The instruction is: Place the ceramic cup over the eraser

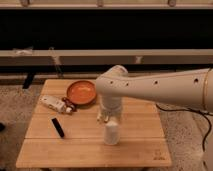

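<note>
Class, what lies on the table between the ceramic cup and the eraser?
Only bare wood of the table, in the camera view; the gripper hangs close by the ceramic cup, away from the eraser.
</note>
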### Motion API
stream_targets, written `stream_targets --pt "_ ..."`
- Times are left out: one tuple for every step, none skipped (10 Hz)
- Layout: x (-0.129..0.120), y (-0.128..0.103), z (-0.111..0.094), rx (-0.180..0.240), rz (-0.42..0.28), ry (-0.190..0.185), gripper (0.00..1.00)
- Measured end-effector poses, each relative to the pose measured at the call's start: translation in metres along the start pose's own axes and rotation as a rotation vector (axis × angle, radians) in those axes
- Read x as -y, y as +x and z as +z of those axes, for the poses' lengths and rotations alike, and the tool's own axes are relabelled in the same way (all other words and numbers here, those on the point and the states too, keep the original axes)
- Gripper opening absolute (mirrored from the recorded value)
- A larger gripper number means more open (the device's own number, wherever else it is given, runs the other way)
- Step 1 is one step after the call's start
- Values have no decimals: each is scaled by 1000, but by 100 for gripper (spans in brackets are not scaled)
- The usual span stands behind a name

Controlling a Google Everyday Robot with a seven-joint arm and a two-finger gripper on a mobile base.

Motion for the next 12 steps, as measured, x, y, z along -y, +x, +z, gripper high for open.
stream_targets --pt "5 0 3 2 4 2 65" --pt "8 1 9 0 10 -1 65" --pt "9 0 15 -3 10 -3 65" --pt "8 0 23 -10 7 -8 65" --pt "7 0 28 -16 5 -11 65" --pt "7 -1 33 -21 9 -16 65" --pt "7 -1 38 -25 11 -21 65" --pt "8 -1 43 -32 12 -25 65" --pt "9 -1 47 -35 12 -24 65" --pt "10 -2 49 -35 14 -27 65" --pt "11 -2 52 -37 16 -25 65" --pt "12 -2 55 -38 17 -26 65"
